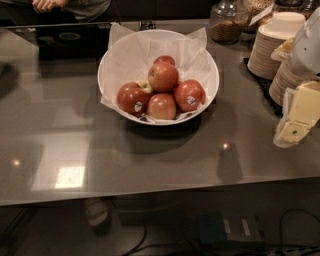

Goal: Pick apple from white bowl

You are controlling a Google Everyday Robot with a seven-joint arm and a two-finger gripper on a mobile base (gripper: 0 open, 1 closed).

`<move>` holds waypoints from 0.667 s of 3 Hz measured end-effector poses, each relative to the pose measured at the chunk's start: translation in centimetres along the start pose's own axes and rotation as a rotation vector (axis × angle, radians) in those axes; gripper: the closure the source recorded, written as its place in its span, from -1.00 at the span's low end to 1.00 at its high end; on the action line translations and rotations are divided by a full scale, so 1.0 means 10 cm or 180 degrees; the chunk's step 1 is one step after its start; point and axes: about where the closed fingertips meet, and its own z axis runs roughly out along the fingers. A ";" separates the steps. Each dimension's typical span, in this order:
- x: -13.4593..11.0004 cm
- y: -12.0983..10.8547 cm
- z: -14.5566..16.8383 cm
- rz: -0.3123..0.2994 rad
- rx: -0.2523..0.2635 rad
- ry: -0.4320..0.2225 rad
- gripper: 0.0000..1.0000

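The white bowl stands at the middle back of the grey counter, lined with crinkled white paper whose corners stick up. The apple, red with pale orange-yellow streaks and no sticker, sits on top of the pile in the bowl. Around it lie two darker red apples with white stickers, another pale red apple at the front, a dark one behind and a small yellow-green apple. My gripper, pale yellow and white, hangs at the right edge, well right of the bowl and above the counter, holding nothing.
Stacks of beige plates stand at the back right on a dark mat, close behind my gripper. A glass jar stands behind the bowl to the right. A person's hand and a dark laptop are at the back left. Cables lie on the floor below the counter's front edge.
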 end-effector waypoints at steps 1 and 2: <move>-0.06 -0.04 0.00 -0.0016 0.0049 -0.0063 -1.00; -0.21 -0.16 0.13 -0.0092 0.0055 -0.0224 -1.00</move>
